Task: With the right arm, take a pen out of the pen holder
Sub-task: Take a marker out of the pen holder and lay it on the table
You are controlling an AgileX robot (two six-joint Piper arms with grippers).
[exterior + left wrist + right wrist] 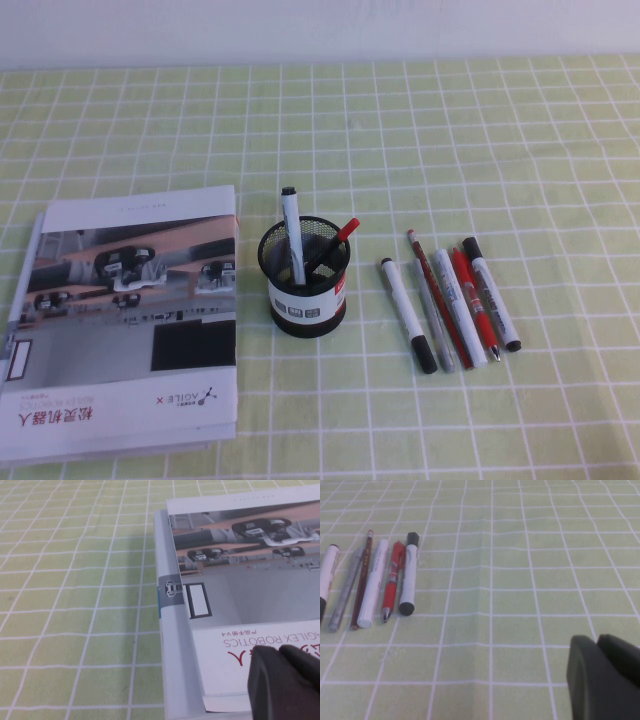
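A black mesh pen holder [306,296] stands upright at the table's middle. Two pens stick out of it: a white marker with a black cap [292,222] and a dark pen with a red cap [338,236]. Neither arm shows in the high view. My right gripper [596,641] hovers shut and empty over bare cloth, to the right of a row of loose pens [393,577]; the holder is outside its view. My left gripper [277,652] is shut with nothing in it, above the near corner of a booklet [240,595].
Several pens and markers [450,300] lie side by side on the cloth just right of the holder. The AgileX booklet [130,320] covers the left front of the green checked tablecloth [500,140].
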